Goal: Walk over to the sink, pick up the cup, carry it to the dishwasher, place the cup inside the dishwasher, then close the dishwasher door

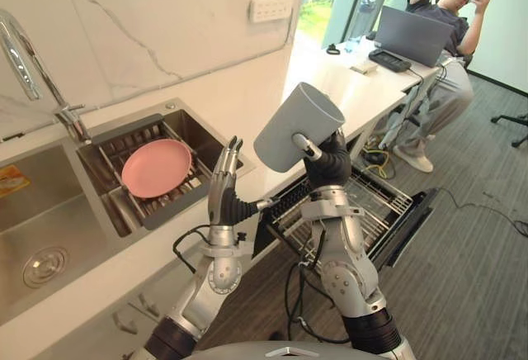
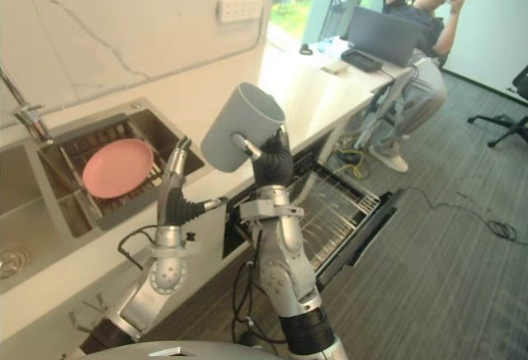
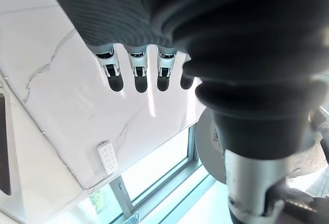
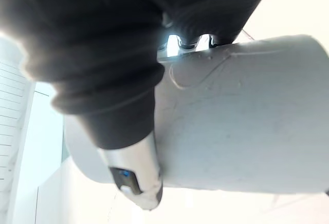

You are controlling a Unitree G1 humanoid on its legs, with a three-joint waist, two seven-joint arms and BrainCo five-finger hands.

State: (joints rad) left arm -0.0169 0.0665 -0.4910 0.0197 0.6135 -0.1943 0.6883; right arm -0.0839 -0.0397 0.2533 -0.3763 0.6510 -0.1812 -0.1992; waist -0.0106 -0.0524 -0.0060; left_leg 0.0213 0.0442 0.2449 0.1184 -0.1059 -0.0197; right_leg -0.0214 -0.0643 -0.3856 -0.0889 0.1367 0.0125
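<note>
Right hand (image 1: 330, 166) fingers curled round tilted plain grey cup (image 1: 289, 129), left hand (image 1: 223, 197) fingers straight

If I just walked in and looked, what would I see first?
First, the big grey cup, tilted and held up high in the robot's right hand, close to the pulled-out dishwasher rack. Next, the bright pink plate lying in the sink on the robot's left. The left hand points up, open, beside the cup.
</note>
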